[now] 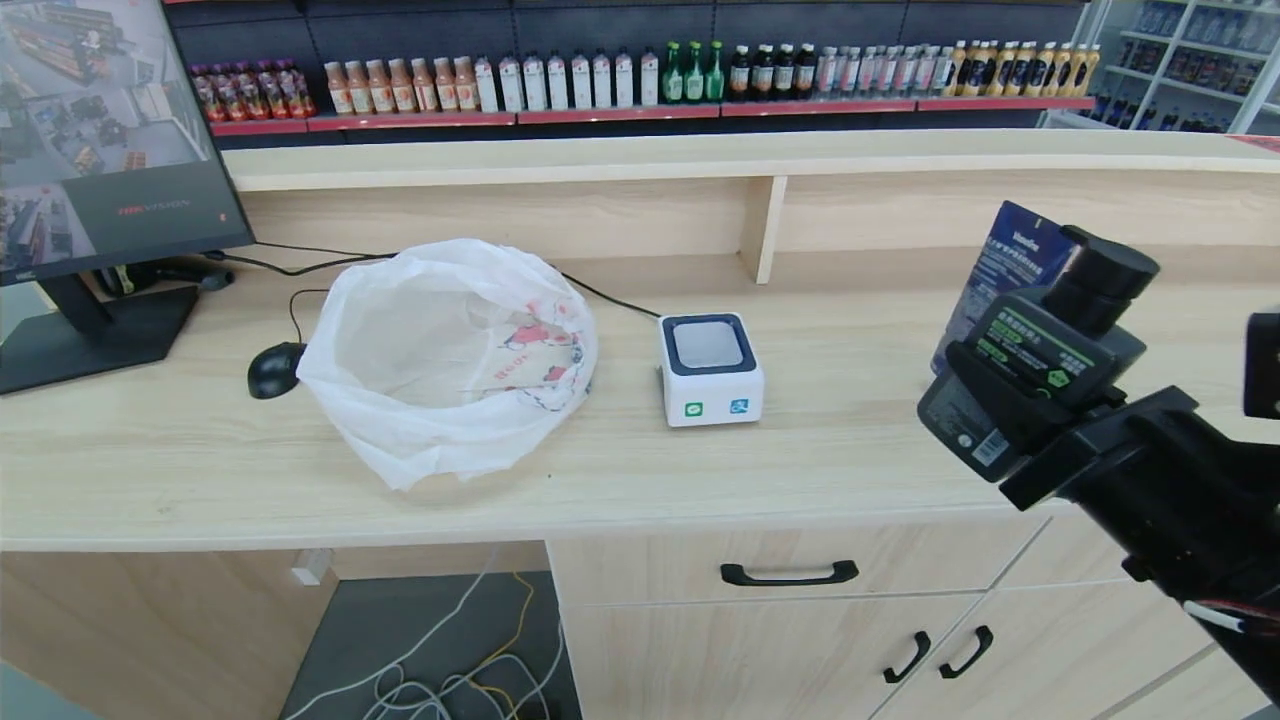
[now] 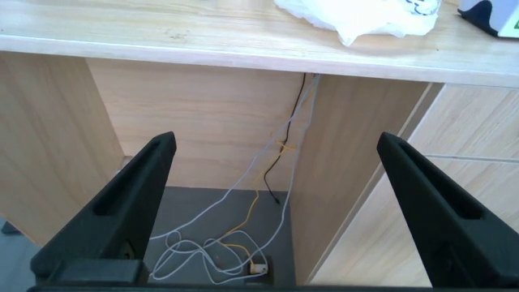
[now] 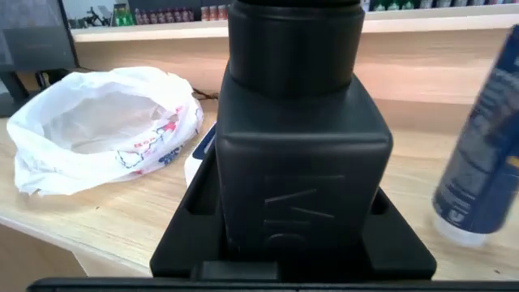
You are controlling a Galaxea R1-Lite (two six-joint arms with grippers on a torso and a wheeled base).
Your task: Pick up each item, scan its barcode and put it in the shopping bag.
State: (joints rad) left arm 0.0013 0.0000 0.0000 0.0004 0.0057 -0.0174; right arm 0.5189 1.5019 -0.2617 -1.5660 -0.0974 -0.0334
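Clamping a black square bottle with a round black cap (image 1: 1045, 355), the right gripper (image 3: 296, 243) jaws hang over the pale wooden worktop (image 1: 800, 470); the left gripper (image 2: 276, 203) jaws gape wide, empty.

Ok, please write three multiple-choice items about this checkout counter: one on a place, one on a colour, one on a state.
1. Where does the scanner stand?
A. to the robot's right of the shopping bag
B. inside the bag
C. on the back shelf

2. What colour is the mouse?
A. white
B. black
C. red

3. How is the left end effector?
A. shut on the bag
B. shut, empty
C. open, empty

Answers: 1 A, it sits on the counter just right of the bag; 2 B, it is dark all over; 3 C, its fingers stand wide apart with nothing between.
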